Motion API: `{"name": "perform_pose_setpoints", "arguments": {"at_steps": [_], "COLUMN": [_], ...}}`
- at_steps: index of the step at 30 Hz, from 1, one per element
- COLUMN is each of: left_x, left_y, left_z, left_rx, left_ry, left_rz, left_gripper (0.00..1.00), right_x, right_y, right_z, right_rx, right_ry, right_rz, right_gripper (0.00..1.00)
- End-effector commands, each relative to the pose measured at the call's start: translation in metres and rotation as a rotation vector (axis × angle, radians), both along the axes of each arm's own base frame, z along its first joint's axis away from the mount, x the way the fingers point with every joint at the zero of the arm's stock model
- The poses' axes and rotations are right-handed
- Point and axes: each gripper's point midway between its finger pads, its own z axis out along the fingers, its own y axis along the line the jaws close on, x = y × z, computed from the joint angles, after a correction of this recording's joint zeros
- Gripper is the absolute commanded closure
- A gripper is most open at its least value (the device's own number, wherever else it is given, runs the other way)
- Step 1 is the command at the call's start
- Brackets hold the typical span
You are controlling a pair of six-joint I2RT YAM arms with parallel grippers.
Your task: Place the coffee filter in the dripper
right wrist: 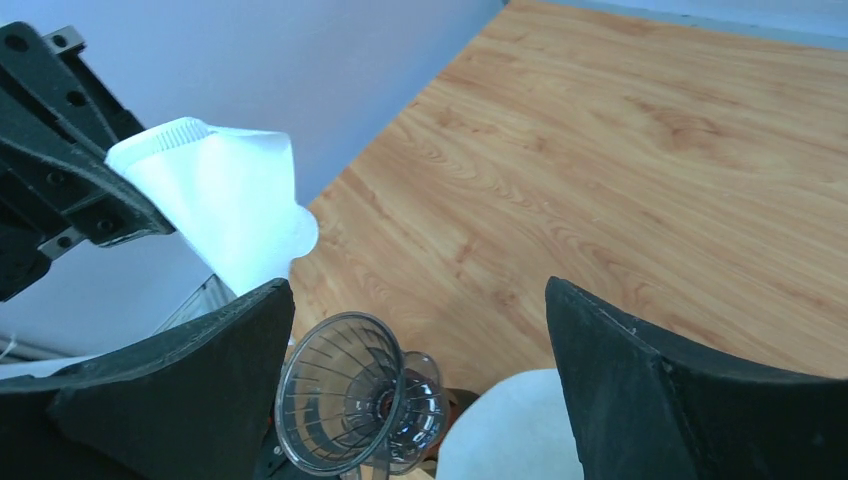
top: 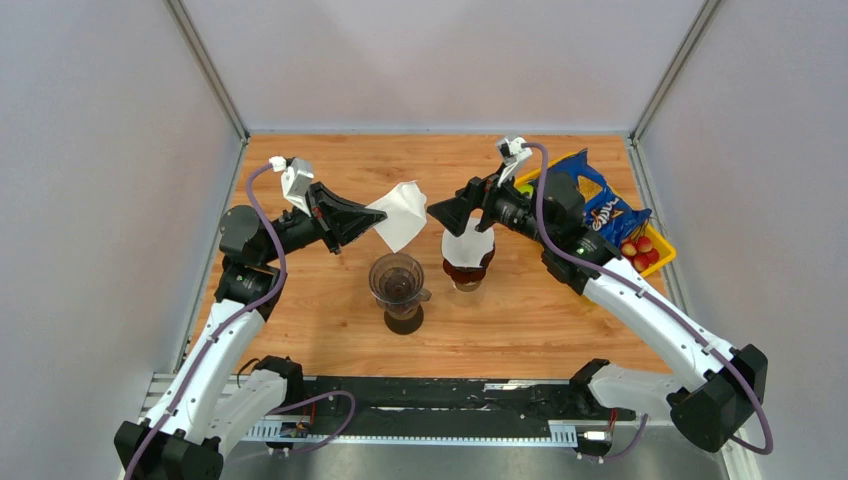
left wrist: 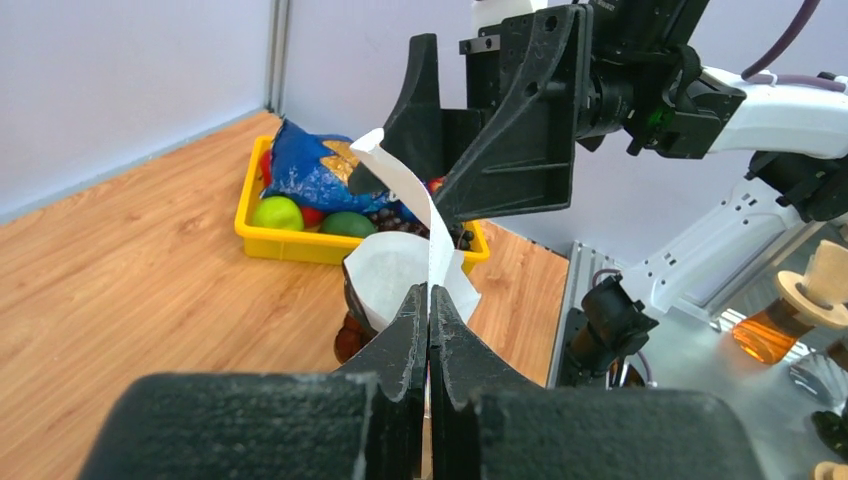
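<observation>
L gripper point(top: 372, 220) pinched shut on filter point(top: 402, 212) edge; dripper point(top: 397, 278) sits below, just past its tips. R gripper point(top: 437, 213) gapes wide, empty.

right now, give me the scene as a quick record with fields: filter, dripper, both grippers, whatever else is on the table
filter: white paper, in the air just behind the dripper
left gripper: shut on the filter's edge
right gripper: open, beside the filter, holding nothing
dripper: clear, on the table, empty
also: second filter in a brown vessel; yellow tray with blue bag and fruit
</observation>
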Motion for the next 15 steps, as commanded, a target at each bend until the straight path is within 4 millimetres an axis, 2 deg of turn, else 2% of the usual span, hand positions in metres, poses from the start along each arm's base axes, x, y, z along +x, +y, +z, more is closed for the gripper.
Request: {"name": "perform_pose_setpoints", "arguments": {"at_steps": [1,4,8,15], "left_x": [-0.01,-0.014,-0.015,-0.018], "left_y": [-0.002,-0.003,-0.003,-0.005], "left_z": [0.011,0.014,0.016,0.012], "left_rx": [0.006,0.003,0.007,0.009], "left_ry": [-0.13,-0.157,-0.18,-0.199], "left_rz": [-0.043,-0.064,-0.069,-0.092], "left_gripper": [1.0,1.0,1.0,1.0], "right_x": [0.016,0.013,-0.002,-0.015], "right_y": [-0.028,-0.028,-0.019,-0.008], "right_z": [-0.001,-0.007,-0.011,-0.002], "right_rx": [-0.015,-0.04,-0.049,-0.027], "right_ry": [-0.033,-0.05,-0.058,-0.079], "right_rz": [-0.179,-0.161,-0.061,0.043], "right_gripper": [0.0,0.0,0.01,0.01]}}
